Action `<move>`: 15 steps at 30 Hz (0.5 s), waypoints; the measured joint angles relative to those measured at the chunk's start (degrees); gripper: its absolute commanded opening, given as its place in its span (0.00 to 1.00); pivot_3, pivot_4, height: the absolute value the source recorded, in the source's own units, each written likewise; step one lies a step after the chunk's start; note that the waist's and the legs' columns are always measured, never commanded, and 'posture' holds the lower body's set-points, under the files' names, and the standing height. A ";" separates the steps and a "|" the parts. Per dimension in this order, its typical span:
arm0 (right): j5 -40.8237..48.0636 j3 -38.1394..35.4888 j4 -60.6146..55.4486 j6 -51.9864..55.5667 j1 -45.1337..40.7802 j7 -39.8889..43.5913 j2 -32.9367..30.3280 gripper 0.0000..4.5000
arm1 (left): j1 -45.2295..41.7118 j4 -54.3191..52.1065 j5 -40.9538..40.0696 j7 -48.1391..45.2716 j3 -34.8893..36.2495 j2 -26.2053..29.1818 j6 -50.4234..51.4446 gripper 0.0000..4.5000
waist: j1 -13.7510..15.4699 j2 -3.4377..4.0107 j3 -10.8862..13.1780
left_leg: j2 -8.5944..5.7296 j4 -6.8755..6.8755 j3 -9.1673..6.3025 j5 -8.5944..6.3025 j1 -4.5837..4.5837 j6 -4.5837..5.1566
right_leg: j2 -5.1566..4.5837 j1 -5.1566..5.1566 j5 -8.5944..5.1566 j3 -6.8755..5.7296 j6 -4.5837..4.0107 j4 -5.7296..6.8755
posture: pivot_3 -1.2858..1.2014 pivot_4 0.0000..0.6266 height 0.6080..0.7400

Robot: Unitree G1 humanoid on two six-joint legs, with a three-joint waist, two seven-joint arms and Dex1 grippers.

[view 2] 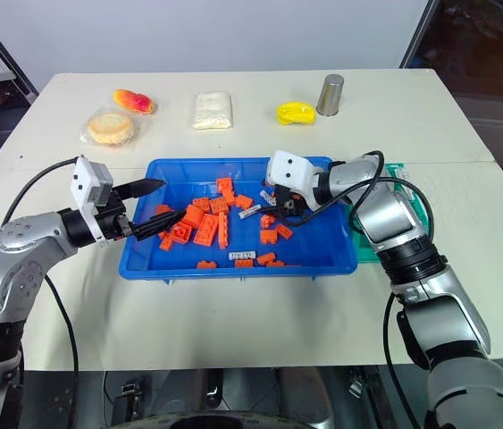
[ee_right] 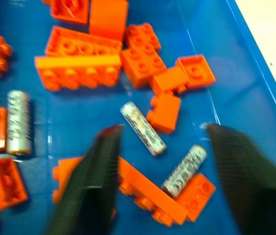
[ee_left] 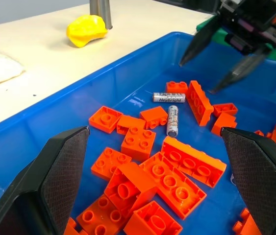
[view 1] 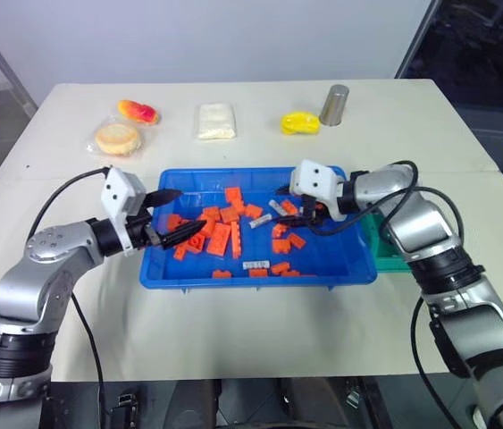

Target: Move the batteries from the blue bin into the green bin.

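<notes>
Hovering spread wide over the blue bin (view 1: 340, 268), the right gripper (ee_right: 160, 169) is holding nothing; three batteries (ee_right: 142, 128) are lying among bricks (ee_left: 184, 169), the green bin (view 1: 385, 255) seemingly unfilled

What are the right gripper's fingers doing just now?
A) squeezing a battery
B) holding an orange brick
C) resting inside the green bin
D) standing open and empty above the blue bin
D: the right gripper is spread wide with nothing between its fingers, batteries lying below in the blue bin.

3 slim silver-grey cylinder batteries (ee_right: 142, 128), 1 big blue plastic tray (view 1: 180, 273), 1 small teal-green box (view 1: 383, 255), approx 20 orange toy bricks (ee_left: 192, 169).
</notes>
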 measured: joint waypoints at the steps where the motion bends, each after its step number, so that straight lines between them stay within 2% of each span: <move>1: 0.30 0.00 -0.58 0.61 0.00 0.11 0.01 0.82 | -0.01 0.01 0.00 -0.04 -0.01 0.00 0.00 1.00 | 0.00 0.00 0.00 | 0.00 0.00 0.00 0.00 0.00 0.00 | 0.00 0.00 0.00 0.00 0.00 0.00 | 0.52 0.24 1.00; 9: 0.19 0.91 -0.86 0.75 -0.10 -1.82 3.80 0.82 | -0.35 0.05 0.01 -0.20 -0.13 -0.01 0.00 1.00 | -0.04 0.00 0.00 | 0.00 -0.01 0.00 0.00 0.00 0.00 | 0.02 -0.02 0.00 0.00 0.00 0.00 | 0.52 0.24 1.00; 15: 2.13 2.22 -3.87 2.95 1.10 1.92 3.21 0.82 | 0.17 -0.22 -0.07 -0.09 -0.02 0.07 0.13 1.00 | 0.15 -0.01 0.00 | -0.01 0.00 -0.01 0.00 -0.01 0.00 | -0.02 0.00 0.00 0.00 0.00 -0.01 | 0.52 0.24 1.00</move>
